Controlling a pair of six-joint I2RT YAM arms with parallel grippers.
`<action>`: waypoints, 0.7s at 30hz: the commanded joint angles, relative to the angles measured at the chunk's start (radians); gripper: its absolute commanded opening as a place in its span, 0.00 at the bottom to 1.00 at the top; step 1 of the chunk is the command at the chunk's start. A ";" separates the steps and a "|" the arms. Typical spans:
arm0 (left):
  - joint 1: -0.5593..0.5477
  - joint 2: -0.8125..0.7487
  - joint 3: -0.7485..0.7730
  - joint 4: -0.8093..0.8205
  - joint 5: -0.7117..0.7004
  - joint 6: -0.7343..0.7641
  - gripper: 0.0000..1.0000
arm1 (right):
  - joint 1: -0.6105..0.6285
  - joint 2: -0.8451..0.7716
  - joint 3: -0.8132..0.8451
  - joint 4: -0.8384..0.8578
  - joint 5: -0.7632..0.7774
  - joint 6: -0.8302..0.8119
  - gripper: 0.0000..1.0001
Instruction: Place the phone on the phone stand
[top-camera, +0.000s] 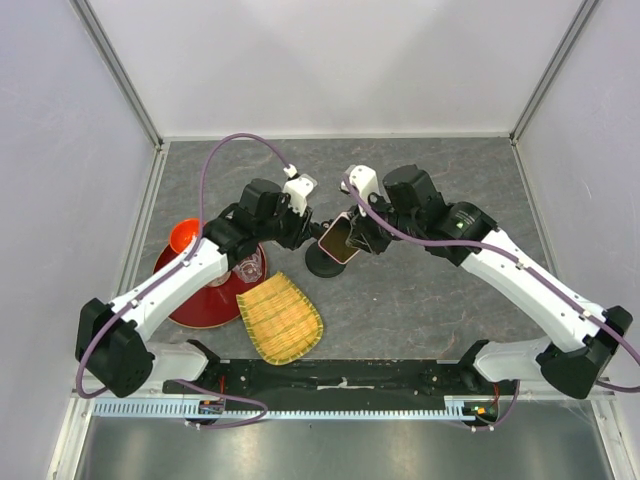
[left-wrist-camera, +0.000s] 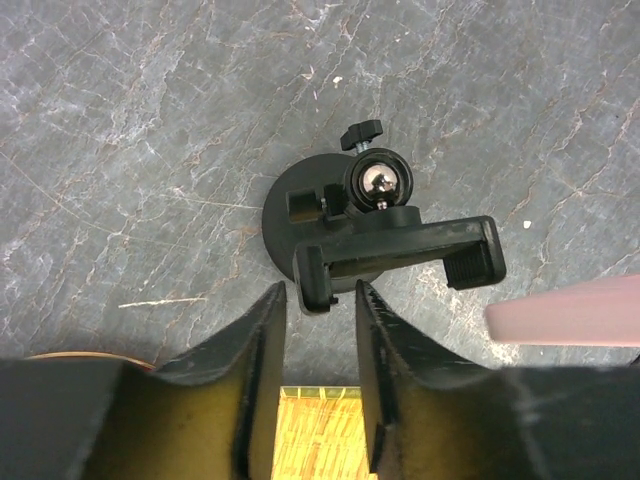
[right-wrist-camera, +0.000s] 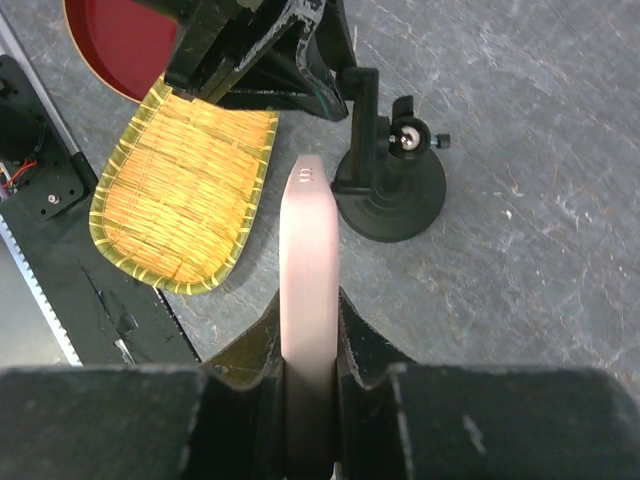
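My right gripper (top-camera: 360, 238) (right-wrist-camera: 310, 310) is shut on the phone (top-camera: 337, 240) (right-wrist-camera: 308, 250). It holds the phone on edge above the table, pink case edge up, just right of the phone stand (right-wrist-camera: 390, 200). The black stand (top-camera: 322, 266) stands on its round base, and its clamp bracket (left-wrist-camera: 400, 245) lies crosswise on the ball joint. My left gripper (top-camera: 303, 228) (left-wrist-camera: 320, 292) is open. Its fingertips sit either side of the bracket's left end, with small gaps. The phone's pink edge (left-wrist-camera: 570, 312) shows at the right of the left wrist view.
A yellow woven tray (top-camera: 280, 318) (right-wrist-camera: 180, 190) lies near the stand's front left. A red dish (top-camera: 205, 295) with an orange cup (top-camera: 185, 235) sits under my left arm. A black rail (top-camera: 340, 378) runs along the near edge.
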 joint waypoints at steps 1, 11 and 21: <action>0.014 -0.065 0.036 -0.028 0.017 -0.002 0.42 | 0.000 0.015 0.068 0.135 -0.081 -0.100 0.00; 0.085 -0.246 -0.042 -0.045 0.006 -0.100 0.43 | -0.001 0.119 0.152 0.059 -0.214 -0.309 0.00; 0.132 -0.369 -0.122 0.005 -0.048 -0.225 0.56 | -0.001 0.384 0.454 -0.190 -0.332 -0.524 0.00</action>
